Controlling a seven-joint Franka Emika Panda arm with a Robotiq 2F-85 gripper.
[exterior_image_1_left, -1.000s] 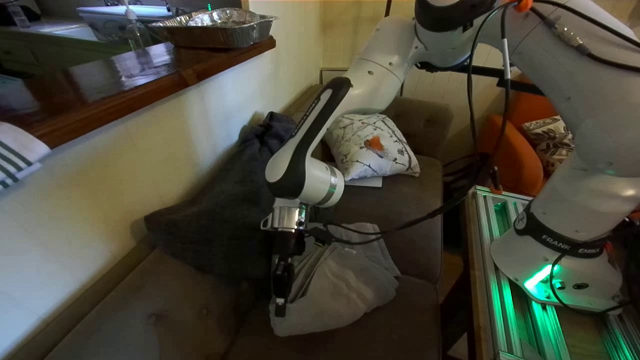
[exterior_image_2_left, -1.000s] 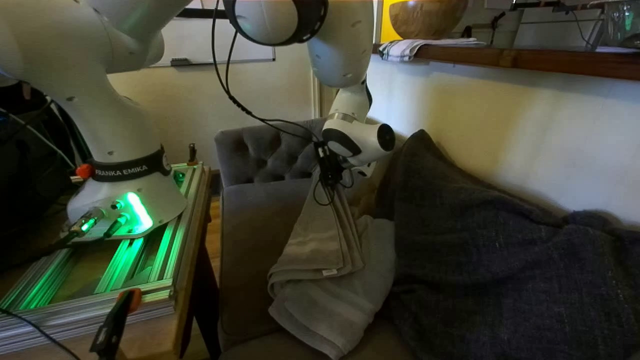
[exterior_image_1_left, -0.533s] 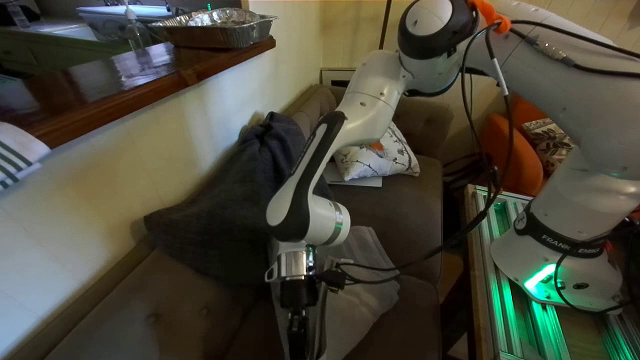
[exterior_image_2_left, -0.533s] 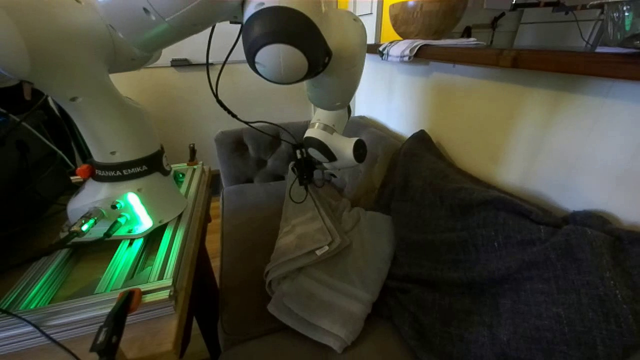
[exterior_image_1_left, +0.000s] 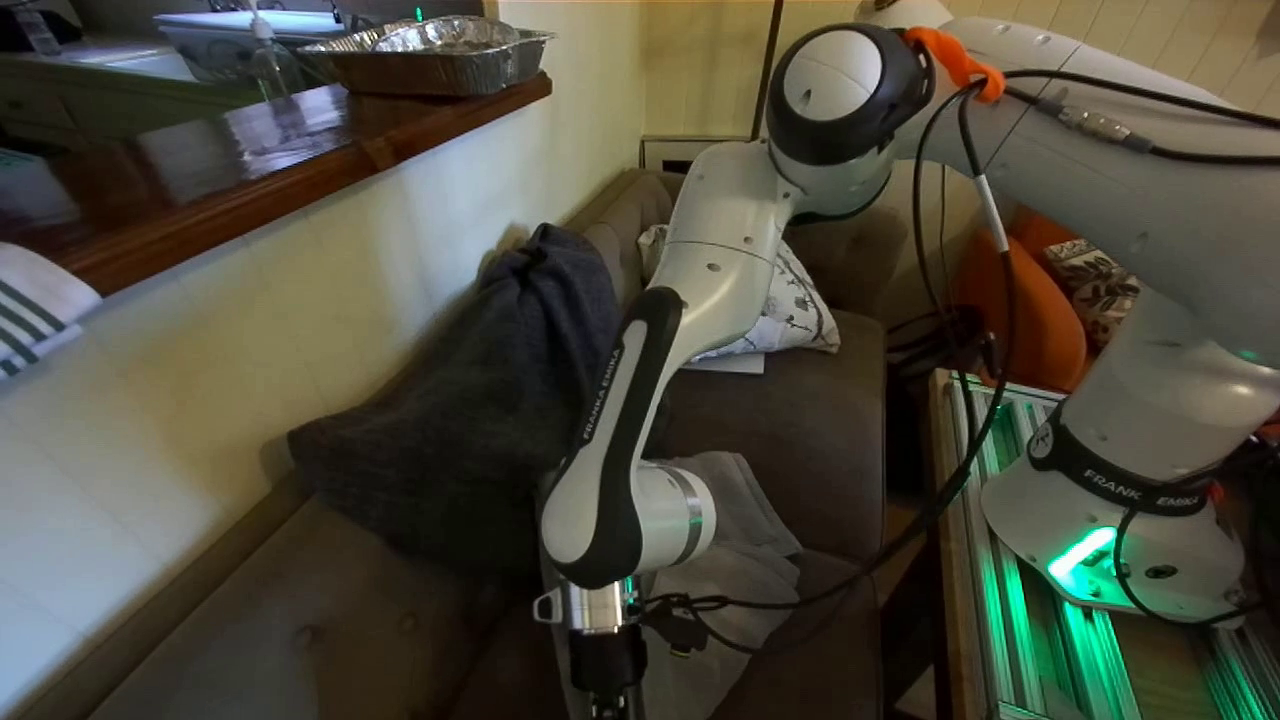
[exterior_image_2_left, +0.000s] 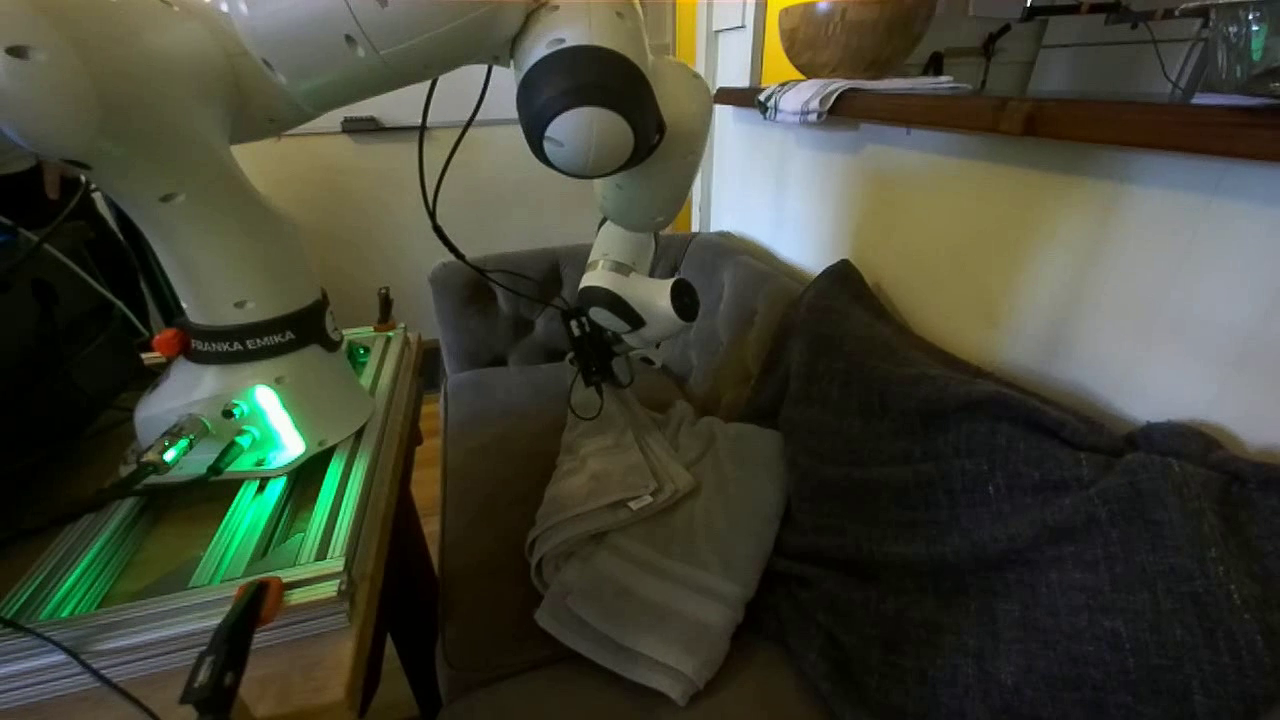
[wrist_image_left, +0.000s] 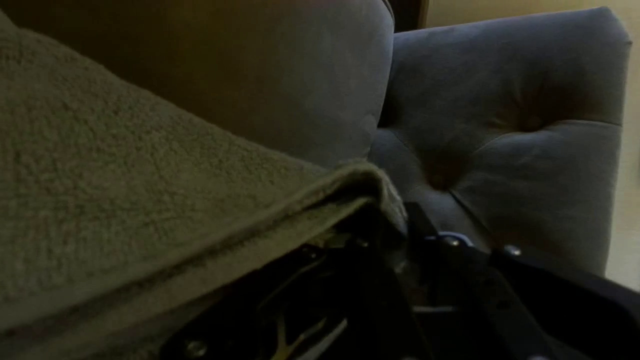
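A grey-beige folded towel lies on the sofa seat, its far end rising in a narrow peak to my gripper. In the wrist view a folded edge of the towel bends over a fingertip and dips between the dark fingers of my gripper. Those fingers stand only slightly apart, and it is too dark to tell whether they pinch the cloth. In an exterior view the black gripper body points down, its tips cut off by the bottom edge. Part of the towel shows behind the wrist.
A dark blanket-like cushion leans against the wall side of the sofa. The tufted sofa arm rises close beyond the gripper. A bird-print pillow lies behind the arm. A wooden ledge carries a foil tray.
My gripper has moved down and toward the tufted sofa arm, bringing the lifted end of the towel with it. The raised towel part now hangs lower and slacker.
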